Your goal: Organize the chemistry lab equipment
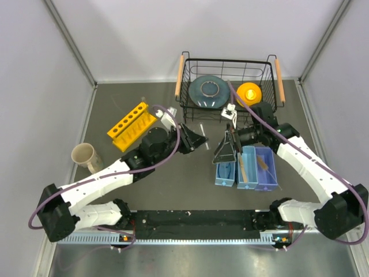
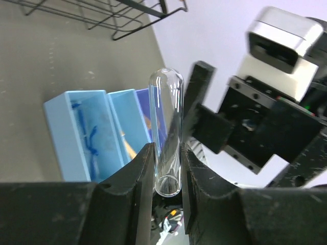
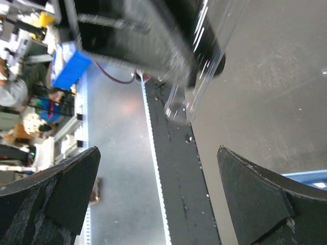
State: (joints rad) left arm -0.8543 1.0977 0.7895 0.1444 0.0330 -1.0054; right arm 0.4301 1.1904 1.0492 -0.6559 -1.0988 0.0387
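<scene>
1. Between the fingers of the left gripper (image 2: 167, 150), the tube (image 2: 166, 127) sits clamped, long axis across them, rounded end outward.
2. Close by, the right gripper (image 3: 157, 150) gapes wide and empty, facing that tube.
3. Leftward, the rack (image 1: 131, 126) lies nearer the left arm.

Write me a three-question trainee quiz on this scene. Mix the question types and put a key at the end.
1. True or false: the left gripper is shut on a glass tube.
2. Multiple choice: where does the yellow rack stand relative to the wire basket? A: inside it. B: left of it, on the table. C: right of it.
3. Fill in the blank: the right gripper has its jaws ____.

Key: 1 true; 2 B; 3 open.
</scene>
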